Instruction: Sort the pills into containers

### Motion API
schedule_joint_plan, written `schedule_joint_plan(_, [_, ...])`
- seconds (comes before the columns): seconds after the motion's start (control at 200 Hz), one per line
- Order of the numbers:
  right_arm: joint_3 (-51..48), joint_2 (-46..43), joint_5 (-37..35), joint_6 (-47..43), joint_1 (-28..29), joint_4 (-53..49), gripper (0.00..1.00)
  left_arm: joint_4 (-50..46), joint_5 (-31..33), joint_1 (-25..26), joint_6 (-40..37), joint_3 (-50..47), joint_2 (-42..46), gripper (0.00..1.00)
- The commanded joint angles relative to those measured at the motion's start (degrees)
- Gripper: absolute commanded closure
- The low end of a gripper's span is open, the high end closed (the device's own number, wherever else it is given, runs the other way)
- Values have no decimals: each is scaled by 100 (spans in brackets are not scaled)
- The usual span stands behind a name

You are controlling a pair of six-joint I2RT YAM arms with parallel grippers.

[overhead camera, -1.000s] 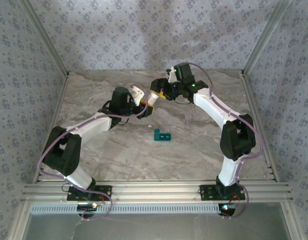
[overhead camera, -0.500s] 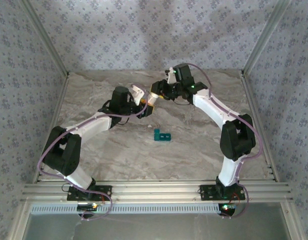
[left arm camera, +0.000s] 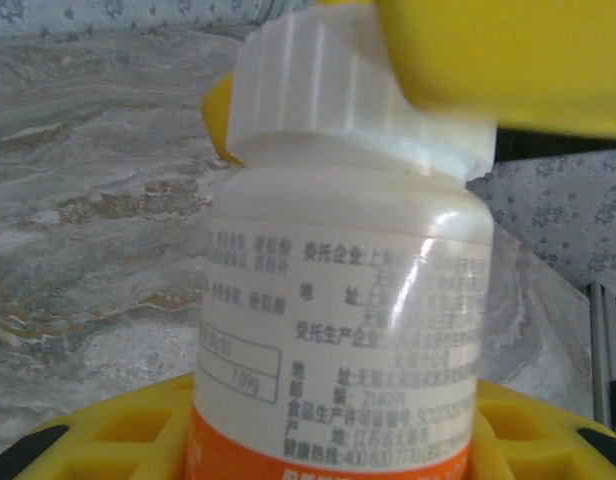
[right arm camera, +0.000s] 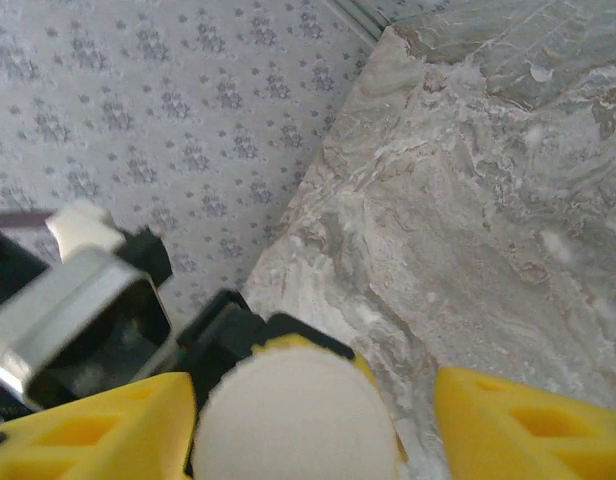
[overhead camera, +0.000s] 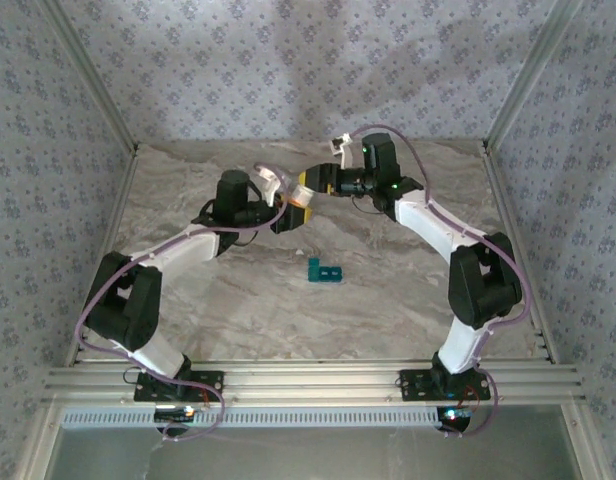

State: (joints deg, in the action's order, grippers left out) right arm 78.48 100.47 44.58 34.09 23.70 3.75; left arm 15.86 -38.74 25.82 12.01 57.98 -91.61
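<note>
Since a second ago the right arm has drawn its wrist a little away from the bottle, and the left wrist has turned slightly with its load. The right pincer stands with its jaws apart astride the white ribbed cap. One yellow finger lies against the cap and the other is clear of it, so nothing is clamped there. The left pincer is closed on the bottle's lower body, at the orange band, and holds it off the counter.

The cap is seated on the bottle (whether it has been loosened at all I cannot tell). The risks I see come from that. If the right jaws close off-centre on the ribs, they may slip round the cap rather than turn it. A hard twist could also rotate the bottle within the left grip. Should the cap come free while the bottle leans, pills may scatter over the counter.

The containers lie on the counter well apart from the bottle, toward the arm bases; their lids are too small to judge. Behind the bottle rises the patterned wall. What blocks the sorting is the cap itself, with the right wrist crowding the bottle's mouth.
</note>
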Motion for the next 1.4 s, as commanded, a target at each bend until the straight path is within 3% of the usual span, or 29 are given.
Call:
schedule_joint_plan(0.0, [-76, -273, -115, 439, -157, 71, 29, -338, 272, -1, -435, 313, 134, 100])
schedule_joint_plan(0.17, [-340, -510, -511, 1168, -320, 313, 29, -812, 882, 104, -1016, 382, 128, 100])
schedule_joint_plan(0.345, [-199, -469, -967, 1558, -357, -265, 28, -908, 1178, 150, -1200, 364, 139, 100])
schedule_joint_plan(1.099, [478, 220, -1152, 1578, 252, -779, 32, -998, 1167, 251, -1264, 486, 65, 100])
schedule_joint_plan(1.219, [412, 219, -1131, 1549, 308, -776, 38, -993, 1167, 258, -1247, 491, 60, 100])
schedule_joint_plan(1.394, [215, 146, -1062, 1432, 302, -720, 59, -945, 1167, 256, -1202, 478, 72, 100])
